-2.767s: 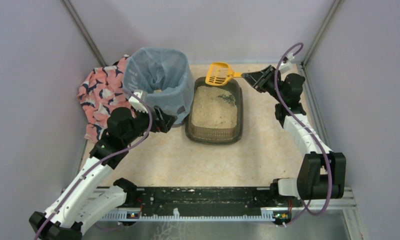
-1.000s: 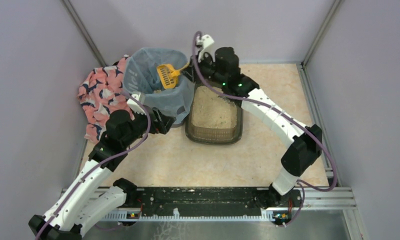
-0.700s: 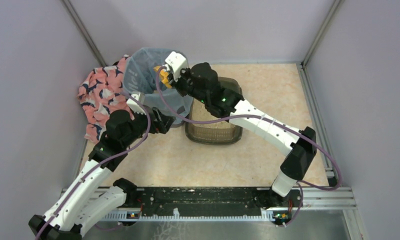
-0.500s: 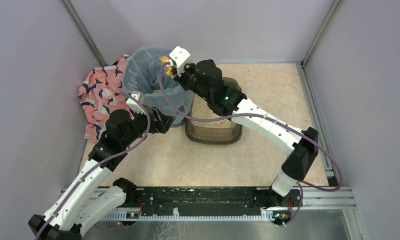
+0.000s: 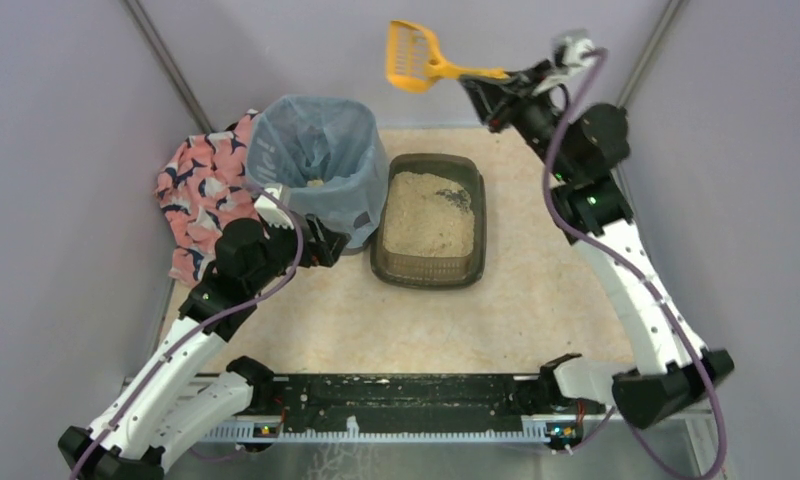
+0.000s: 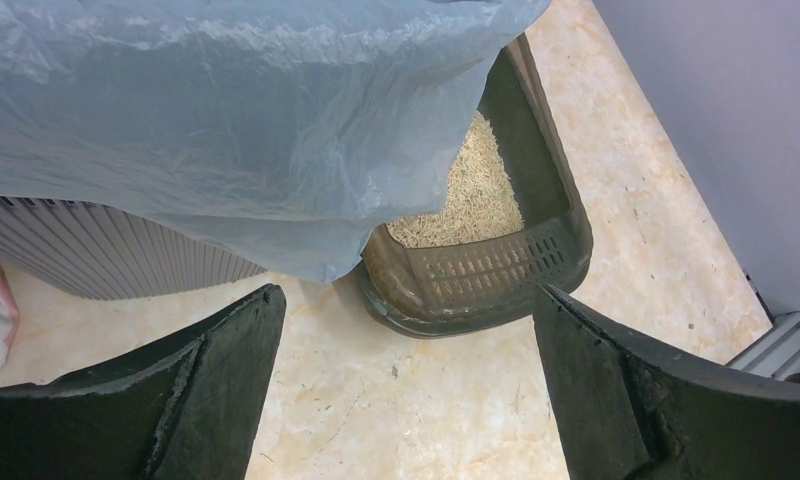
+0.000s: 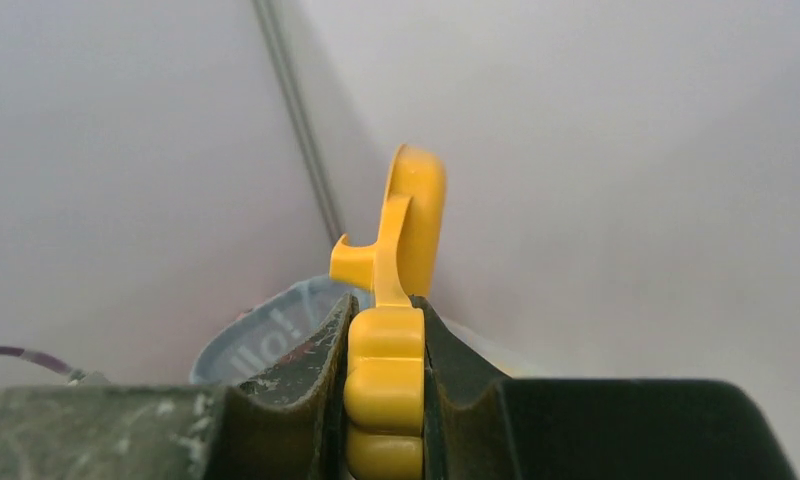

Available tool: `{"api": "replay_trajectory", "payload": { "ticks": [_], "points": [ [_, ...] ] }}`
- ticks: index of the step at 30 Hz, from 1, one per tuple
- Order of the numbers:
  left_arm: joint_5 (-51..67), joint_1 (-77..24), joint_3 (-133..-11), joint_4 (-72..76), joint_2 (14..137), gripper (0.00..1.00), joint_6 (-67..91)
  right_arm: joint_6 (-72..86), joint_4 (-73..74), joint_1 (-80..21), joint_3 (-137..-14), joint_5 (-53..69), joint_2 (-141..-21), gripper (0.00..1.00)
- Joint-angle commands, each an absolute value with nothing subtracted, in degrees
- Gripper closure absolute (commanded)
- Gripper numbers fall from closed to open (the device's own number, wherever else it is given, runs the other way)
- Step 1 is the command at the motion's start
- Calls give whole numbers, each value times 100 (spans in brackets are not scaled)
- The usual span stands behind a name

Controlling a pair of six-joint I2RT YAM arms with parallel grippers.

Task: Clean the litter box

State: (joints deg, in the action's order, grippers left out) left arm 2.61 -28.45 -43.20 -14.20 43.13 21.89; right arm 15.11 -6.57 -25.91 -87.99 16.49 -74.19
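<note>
The litter box (image 5: 429,262), a shallow dark tray with beige litter, sits mid-table right of the bin; its near end also shows in the left wrist view (image 6: 476,275). My right gripper (image 5: 484,84) is shut on the handle of a yellow slotted scoop (image 5: 412,57), held high near the back wall, above and behind the box. In the right wrist view the scoop (image 7: 401,240) stands edge-on between my right gripper's jaws (image 7: 384,330). My left gripper (image 5: 326,243) is open and empty, well above the table at the bin's near side, left of the box; it also shows in the left wrist view (image 6: 406,310).
A tall bin lined with a light blue bag (image 5: 316,160) stands left of the litter box, its bag draped over the ribbed wall (image 6: 236,130). A pink patterned cloth (image 5: 198,190) lies left of the bin. Purple walls enclose the table on three sides.
My right arm carried the scoop from beside the box to over the bin, tipped it inside, then swung up and back to the right, high by the rear wall. The left arm stayed still.
</note>
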Motion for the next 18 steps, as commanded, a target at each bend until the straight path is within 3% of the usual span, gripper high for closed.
{"api": "replay_trajectory", "payload": {
  "ticks": [1,4,11,17,18],
  "points": [
    [255,-2815,-4333,-1412,4324,1,2241,2663,-1527,-1598,-7428,1866,-6525,100],
    [308,-2817,-4329,-1378,4321,1,2254,2729,-1531,-1107,-6181,1747,-6086,100],
    [361,-2821,-4326,-1256,4377,1,2288,2796,-1874,-1052,-4136,1794,-5960,100],
    [401,-2818,-4313,-1230,4491,1,2360,2734,-2360,-1406,-3545,1568,-6585,100],
    [395,-2821,-4315,-1233,4499,1,2360,2676,-2358,-1480,-3594,1576,-6717,94]
  ]
}}
